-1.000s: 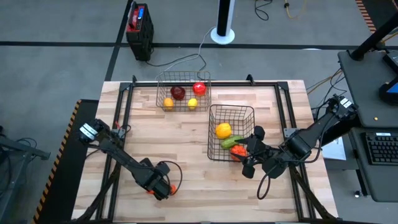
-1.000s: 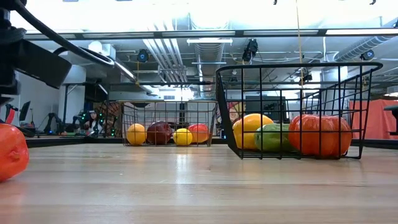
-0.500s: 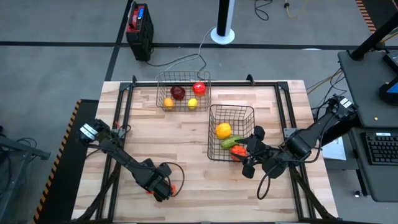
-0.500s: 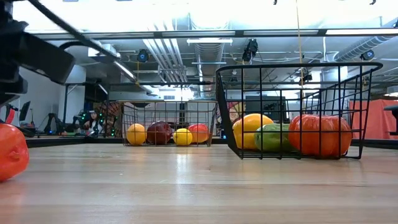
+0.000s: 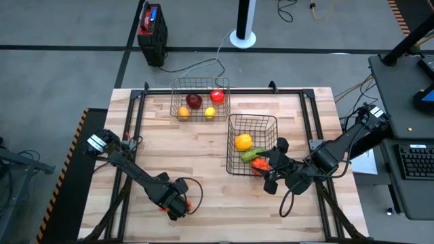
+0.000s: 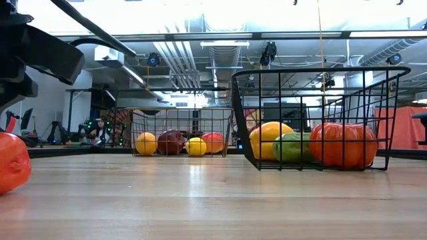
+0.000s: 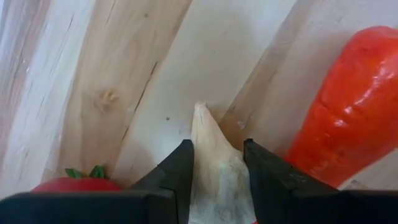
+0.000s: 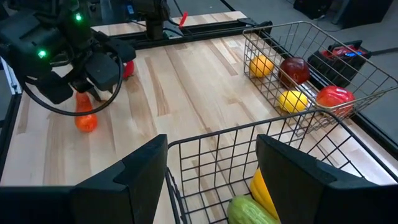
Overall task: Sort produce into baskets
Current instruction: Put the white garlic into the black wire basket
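Near-left table edge: left gripper [image 7: 217, 180] down on garlic [image 7: 214, 165], fingers either side, touching, closing on it
Beside garlic: carrot [image 7: 348, 106] and red piece [image 7: 78, 185] close by, not caught
Grip tip: finish the squeeze before lifting; keep carrot out
Mid-right: right gripper [image 8: 211, 180] apart, empty, hovering at near basket [image 5: 251, 144]
Far: second basket [image 5: 199, 99] holding round fruit

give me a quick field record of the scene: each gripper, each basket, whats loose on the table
left gripper: near table edge, fingers on either side of the white garlic
right gripper: open, at the near basket's rim
far basket: dark red, red and two yellow round pieces
near basket: yellow pepper, green cucumber, orange piece
loose on table: orange carrot, red piece with green leaves, both beside the garlic
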